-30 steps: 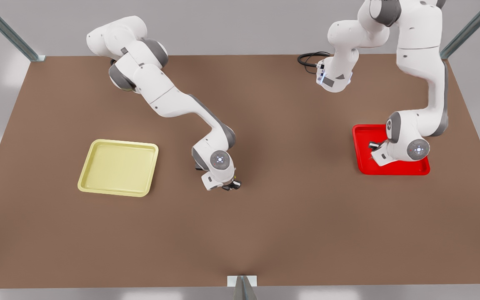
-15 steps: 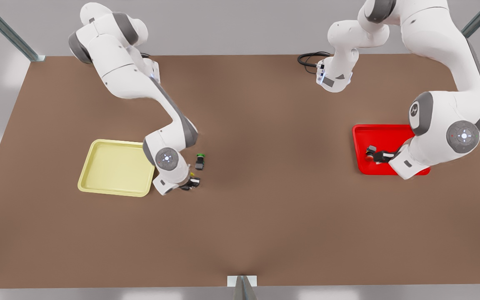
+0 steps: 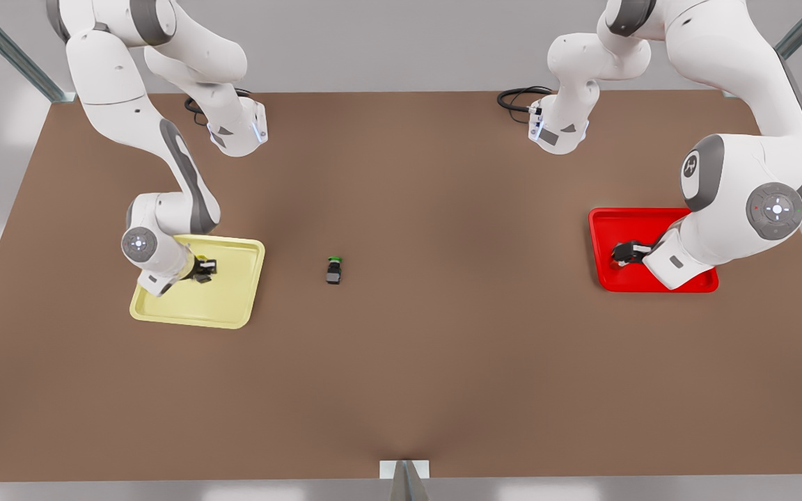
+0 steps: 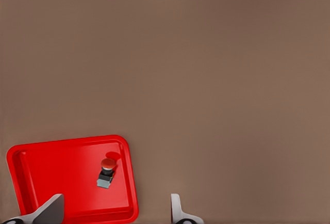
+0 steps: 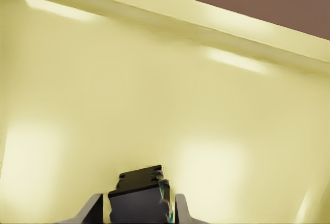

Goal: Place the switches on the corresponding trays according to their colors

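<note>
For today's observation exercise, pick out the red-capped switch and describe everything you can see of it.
The red-capped switch is a tiny push-button with a dark, boxy body, a pale grey base end and a round, glossy red cap. It appears to lie on its side on the floor of the red tray, toward one edge and clear of the rim, casting a small shadow. The left gripper is above it with fingers spread apart, not touching it. In the front view that gripper largely covers it.
</note>
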You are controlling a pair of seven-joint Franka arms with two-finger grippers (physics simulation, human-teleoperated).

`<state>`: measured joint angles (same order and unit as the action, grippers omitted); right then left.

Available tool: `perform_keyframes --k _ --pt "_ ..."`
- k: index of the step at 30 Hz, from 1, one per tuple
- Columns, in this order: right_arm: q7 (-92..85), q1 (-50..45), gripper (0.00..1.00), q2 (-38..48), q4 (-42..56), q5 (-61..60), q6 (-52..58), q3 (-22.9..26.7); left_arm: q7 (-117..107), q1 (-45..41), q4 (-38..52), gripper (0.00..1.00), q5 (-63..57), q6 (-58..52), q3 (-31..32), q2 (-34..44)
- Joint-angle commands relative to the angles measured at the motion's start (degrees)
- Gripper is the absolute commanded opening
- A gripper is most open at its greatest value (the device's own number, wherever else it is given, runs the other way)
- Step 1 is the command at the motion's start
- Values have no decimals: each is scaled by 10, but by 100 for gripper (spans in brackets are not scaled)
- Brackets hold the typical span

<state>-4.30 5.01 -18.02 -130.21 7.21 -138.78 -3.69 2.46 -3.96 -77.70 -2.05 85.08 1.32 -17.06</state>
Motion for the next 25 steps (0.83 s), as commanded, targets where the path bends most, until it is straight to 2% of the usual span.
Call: perform_keyframes --k 1,8,10,12,14,15,17,18,21,25 --pt "0 0 100 0 0 0 0 0 0 0 0 100 -2 0 0 0" --pt "3 -7 100 11 22 0 -6 7 -1 0 1 100 -2 -1 0 1" --pt "5 -17 100 13 84 0 71 7 -1 0 1 100 -2 -4 0 1" --pt "7 -22 100 28 97 0 74 7 -1 0 1 100 -2 -4 0 1" --pt "8 -34 100 38 136 -25 134 9 -1 0 1 100 -2 -4 0 1" --pt "9 -47 100 38 185 -35 174 18 -1 0 1 100 -2 -4 0 1" --pt "11 -112 100 45 297 -50 294 73 -1 0 1 100 -2 -5 0 1" --pt "19 -130 100 74 313 -64 323 86 -1 0 1 100 -2 -5 0 1" --pt "105 -149 100 81 393 -62 431 65 -3 0 1 100 -3 -10 0 1" --pt "106 -149 100 83 397 -64 441 62 -2 0 1 100 -3 -11 0 1"
